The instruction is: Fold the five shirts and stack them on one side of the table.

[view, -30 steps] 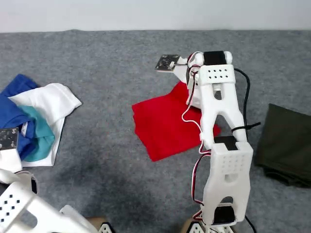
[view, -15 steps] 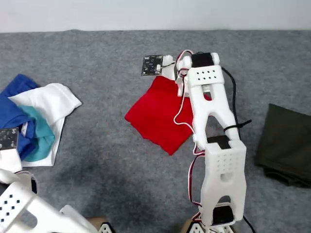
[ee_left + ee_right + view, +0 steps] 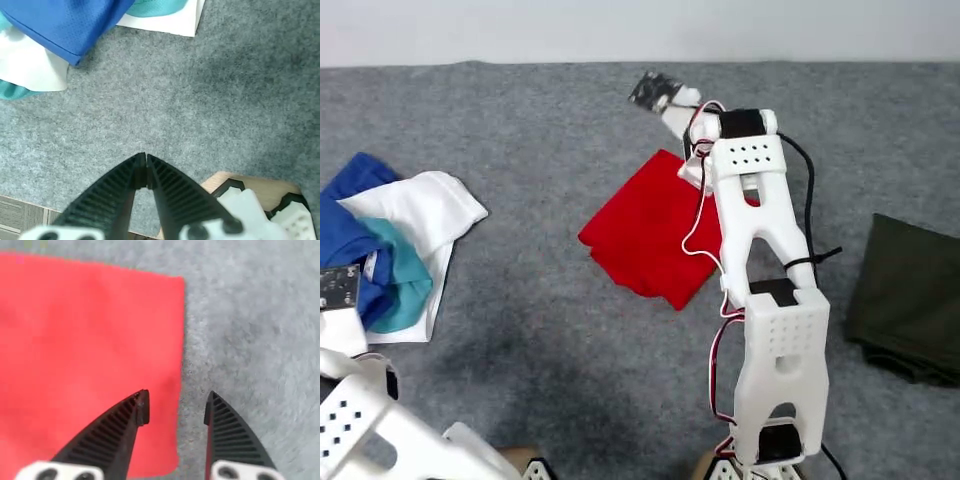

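Observation:
A folded red shirt [image 3: 645, 235] lies in the middle of the grey table, with the right arm [image 3: 760, 230] stretched over its far right corner. In the right wrist view my right gripper [image 3: 176, 409] is open, its fingertips straddling the edge of the red shirt [image 3: 85, 350] from above and holding nothing. A dark green folded shirt [image 3: 910, 295] rests at the right edge. At the left, blue [image 3: 350, 235], white [image 3: 425, 215] and teal [image 3: 400, 275] shirts lie in a loose pile. My left gripper [image 3: 145, 172] is shut and empty above bare cloth near the front edge, short of the blue shirt [image 3: 65, 22].
The left arm's base [image 3: 360, 425] sits at the front edge, left of the middle. A wooden table edge [image 3: 235, 179] shows beside the left gripper. Grey surface [image 3: 530, 360] lies bare between the pile and the red shirt, and along the back.
The red shirt slid left and turned with the right gripper, then stayed put. The right gripper has since risen off its corner and its wrist swung toward the back. The left arm kept still.

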